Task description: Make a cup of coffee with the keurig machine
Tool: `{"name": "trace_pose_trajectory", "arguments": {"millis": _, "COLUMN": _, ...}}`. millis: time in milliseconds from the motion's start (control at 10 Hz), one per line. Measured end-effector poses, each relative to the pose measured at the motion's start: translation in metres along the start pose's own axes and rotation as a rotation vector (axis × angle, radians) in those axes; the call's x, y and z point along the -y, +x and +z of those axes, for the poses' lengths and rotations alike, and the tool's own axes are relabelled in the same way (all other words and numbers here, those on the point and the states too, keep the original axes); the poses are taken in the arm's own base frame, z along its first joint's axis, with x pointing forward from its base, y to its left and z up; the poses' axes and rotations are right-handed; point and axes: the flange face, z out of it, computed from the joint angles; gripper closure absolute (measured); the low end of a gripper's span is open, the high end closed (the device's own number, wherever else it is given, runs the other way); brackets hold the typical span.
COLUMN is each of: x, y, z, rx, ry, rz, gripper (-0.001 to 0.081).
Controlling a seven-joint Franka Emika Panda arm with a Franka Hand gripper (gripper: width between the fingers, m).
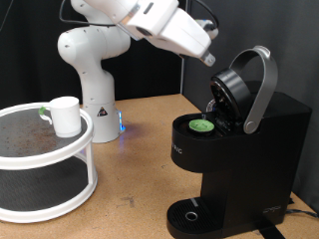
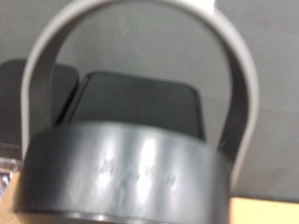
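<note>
The keurig machine stands at the exterior view's right with its lid raised and its grey arched handle tilted up. A green-topped pod sits in the open chamber. My gripper hovers just above and to the left of the raised lid, with nothing seen between its fingers. The wrist view is filled by the lid head and the handle arch, blurred; no fingers show there. The white cup stands on a round shelf at the exterior view's left, far from the gripper.
The white two-tier round shelf with dark trays fills the lower left. The robot base stands behind it. The machine's round drip tray is bare. The wooden table lies between shelf and machine.
</note>
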Motion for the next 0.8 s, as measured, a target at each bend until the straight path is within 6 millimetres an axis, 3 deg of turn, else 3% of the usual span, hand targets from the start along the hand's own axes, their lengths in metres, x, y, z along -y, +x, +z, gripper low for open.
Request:
{"name": "trace_pose_trajectory", "arguments": {"millis": 300, "x": 0.012, "y": 0.006, "z": -0.031, "rx": -0.043, "ry": 0.033, "rz": 0.009, "gripper": -0.0001}}
{"name": "trace_pose_trajectory", "arguments": {"millis": 500, "x": 0.013, "y": 0.009, "z": -0.029, "rx": -0.066, "ry": 0.034, "rz": 0.010, "gripper": -0.0001}}
{"name": "trace_pose_trajectory", "arguments": {"millis": 800, "x": 0.031, "y": 0.038, "z": -0.018, "rx": -0.143, "ry": 0.078, "rz": -0.031, "gripper": -0.0001}}
